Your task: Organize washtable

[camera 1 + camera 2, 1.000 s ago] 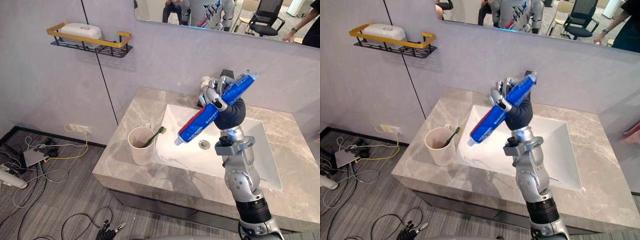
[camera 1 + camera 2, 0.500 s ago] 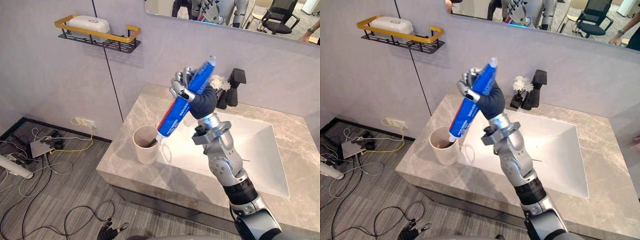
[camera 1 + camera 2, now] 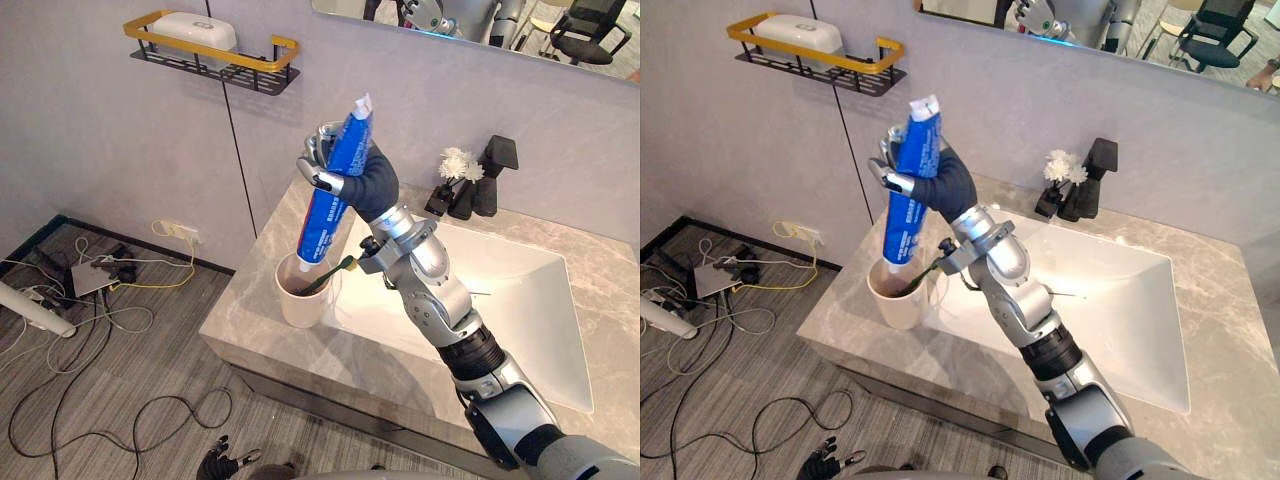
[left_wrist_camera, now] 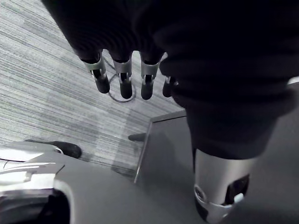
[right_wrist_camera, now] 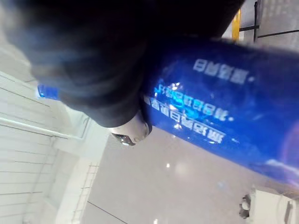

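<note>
The blue plastic toothpaste tube (image 3: 318, 225) is held in the air, nearly upright and leaning slightly, with its white cap end down and its flat crimped end up. The right hand (image 3: 372, 185) grips it around the middle, its silver fingers (image 3: 318, 160) curled round the tube's body; the right wrist view shows the blue surface pressed close against the hand's dark cover.

The cap end sits right at the mouth of a round beige cup (image 3: 300, 302); I cannot tell whether it is already inside the rim. A green toothbrush (image 3: 337, 270) leans in that cup, its bristled head sticking out toward the basin.

The cup stands on the left part of the grey marble countertop (image 3: 245, 315), just beside the white rectangular sink (image 3: 520, 300). At the back of the sink stand a black faucet (image 3: 492, 172) and a small white flower (image 3: 458, 162).

On the wall, a black wire shelf with a yellow rail (image 3: 250, 68) carries a white box (image 3: 195, 30).

The left hand (image 4: 196, 51) hangs over the grey floor, its fingers (image 4: 122, 86) straight, side by side and holding nothing.
</note>
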Tool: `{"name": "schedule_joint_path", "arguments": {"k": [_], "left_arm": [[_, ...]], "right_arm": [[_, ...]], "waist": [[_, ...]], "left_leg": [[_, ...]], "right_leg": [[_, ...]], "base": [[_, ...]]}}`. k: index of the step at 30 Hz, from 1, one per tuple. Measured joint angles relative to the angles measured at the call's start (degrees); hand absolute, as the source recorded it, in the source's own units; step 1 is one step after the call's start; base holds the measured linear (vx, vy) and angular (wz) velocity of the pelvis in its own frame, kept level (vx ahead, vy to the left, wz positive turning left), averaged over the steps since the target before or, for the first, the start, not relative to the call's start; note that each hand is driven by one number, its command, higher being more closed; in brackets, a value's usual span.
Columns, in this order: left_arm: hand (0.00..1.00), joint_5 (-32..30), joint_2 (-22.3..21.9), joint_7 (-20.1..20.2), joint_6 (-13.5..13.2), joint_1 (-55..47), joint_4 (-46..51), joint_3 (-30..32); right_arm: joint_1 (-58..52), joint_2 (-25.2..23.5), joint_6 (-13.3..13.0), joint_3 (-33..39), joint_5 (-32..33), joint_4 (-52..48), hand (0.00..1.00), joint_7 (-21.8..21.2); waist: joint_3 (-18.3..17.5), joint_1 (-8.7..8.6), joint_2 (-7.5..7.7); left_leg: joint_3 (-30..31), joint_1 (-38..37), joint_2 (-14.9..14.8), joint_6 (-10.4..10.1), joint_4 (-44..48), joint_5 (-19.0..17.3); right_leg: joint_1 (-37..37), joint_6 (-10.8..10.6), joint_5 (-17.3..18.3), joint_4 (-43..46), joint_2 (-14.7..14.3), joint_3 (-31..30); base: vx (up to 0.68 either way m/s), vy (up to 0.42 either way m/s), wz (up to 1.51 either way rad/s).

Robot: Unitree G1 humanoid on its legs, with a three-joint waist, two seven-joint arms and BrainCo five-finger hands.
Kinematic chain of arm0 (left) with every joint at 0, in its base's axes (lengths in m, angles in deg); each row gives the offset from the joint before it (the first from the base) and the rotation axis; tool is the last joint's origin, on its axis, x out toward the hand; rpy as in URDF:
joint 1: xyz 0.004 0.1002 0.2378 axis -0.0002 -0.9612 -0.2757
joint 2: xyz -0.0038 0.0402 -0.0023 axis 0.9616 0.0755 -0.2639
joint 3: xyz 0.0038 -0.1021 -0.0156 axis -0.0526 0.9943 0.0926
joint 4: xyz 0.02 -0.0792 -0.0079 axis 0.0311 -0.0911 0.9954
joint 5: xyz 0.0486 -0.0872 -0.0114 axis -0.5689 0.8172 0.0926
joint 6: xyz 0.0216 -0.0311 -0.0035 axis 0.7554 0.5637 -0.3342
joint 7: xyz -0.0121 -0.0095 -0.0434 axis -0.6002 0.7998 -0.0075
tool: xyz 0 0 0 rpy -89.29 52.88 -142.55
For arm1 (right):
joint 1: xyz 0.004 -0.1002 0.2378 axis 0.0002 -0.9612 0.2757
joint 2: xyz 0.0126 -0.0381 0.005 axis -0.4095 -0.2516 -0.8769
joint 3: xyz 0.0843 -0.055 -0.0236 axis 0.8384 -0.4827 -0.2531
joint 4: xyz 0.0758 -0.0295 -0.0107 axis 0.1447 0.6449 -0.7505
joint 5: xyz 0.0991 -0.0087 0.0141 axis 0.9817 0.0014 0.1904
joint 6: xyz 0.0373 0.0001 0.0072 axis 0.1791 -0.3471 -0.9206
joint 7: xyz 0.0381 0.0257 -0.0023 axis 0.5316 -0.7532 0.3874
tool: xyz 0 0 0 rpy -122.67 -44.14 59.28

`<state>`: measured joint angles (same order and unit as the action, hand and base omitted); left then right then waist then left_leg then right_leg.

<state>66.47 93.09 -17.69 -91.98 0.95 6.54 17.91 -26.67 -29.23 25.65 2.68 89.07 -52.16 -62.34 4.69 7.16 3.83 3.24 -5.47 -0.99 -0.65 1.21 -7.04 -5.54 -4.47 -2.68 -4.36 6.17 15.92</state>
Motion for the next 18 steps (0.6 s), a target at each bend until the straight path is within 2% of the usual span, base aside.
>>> {"name": "schedule_joint_path", "arguments": {"k": [18], "left_arm": [[0.00,-0.5,0.2,0.0,0.0,0.3,-1.2,-0.1]], "right_arm": [[1.4,0.7,0.0,-2.7,-6.8,0.0,1.00,0.0]], "waist": [[0.0,-0.01,-0.03]], "left_leg": [[-0.2,0.8,-0.1,-0.1,1.1,0.0]], "right_leg": [[0.4,0.0,0.0,0.3,0.0,-0.6]], "base": [[-0.05,-0.021,0.00]]}}
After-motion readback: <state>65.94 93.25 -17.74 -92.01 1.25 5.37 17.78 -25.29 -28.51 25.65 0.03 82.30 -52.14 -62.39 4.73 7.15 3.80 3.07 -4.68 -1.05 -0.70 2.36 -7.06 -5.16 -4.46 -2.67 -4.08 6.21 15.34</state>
